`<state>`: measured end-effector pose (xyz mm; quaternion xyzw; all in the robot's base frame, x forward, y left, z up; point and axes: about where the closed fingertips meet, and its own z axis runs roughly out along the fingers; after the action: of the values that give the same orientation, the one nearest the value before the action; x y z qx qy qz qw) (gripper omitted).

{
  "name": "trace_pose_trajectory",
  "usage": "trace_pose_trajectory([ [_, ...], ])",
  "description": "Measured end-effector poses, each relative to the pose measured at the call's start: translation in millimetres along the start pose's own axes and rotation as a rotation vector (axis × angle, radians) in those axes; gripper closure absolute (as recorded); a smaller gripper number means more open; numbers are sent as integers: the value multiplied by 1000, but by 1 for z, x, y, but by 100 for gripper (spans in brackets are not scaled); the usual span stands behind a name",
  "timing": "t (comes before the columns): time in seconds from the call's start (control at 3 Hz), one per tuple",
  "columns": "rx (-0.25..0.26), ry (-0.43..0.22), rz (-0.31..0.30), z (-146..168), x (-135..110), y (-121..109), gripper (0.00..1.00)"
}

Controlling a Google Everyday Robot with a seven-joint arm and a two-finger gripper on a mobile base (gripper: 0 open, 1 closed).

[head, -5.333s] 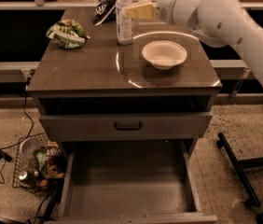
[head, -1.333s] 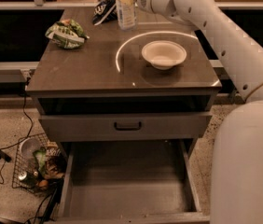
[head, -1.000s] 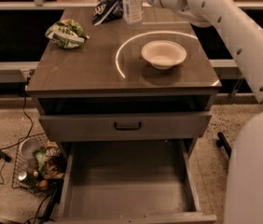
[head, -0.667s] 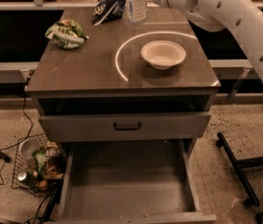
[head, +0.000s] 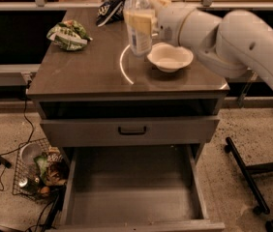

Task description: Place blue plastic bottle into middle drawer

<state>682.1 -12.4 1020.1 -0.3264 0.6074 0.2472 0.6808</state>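
Note:
The blue plastic bottle [head: 138,25], clear with a white cap and a pale label, is held upright in the air above the cabinet top [head: 78,76], just left of the white bowl [head: 170,57]. My gripper [head: 145,21] is shut on the bottle around its label, and the white arm reaches in from the right. The middle drawer [head: 131,202] is pulled open low at the front, with a bare grey floor and nothing in it. It lies well below and in front of the bottle.
A shut drawer with a dark bar handle [head: 131,129] sits above the open one. A green snack bag [head: 68,34] and a dark blue-and-white bag [head: 110,8] lie on the cabinet top. A wire basket [head: 37,173] stands on the floor at left, black chair legs [head: 245,173] at right.
The bottle, which stood at the back of the cabinet top, is now lifted and has come forward and right, beside the bowl. The arm has swung with it.

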Motion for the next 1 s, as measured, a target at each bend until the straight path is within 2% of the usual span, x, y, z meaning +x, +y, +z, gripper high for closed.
trace_pose_trajectory([
  [0.33, -36, 5, 11, -31, 46, 46, 100],
  [0.67, -69, 2, -14, -59, 65, 99, 100],
  [1.0, -69, 2, -14, -59, 65, 99, 100],
])
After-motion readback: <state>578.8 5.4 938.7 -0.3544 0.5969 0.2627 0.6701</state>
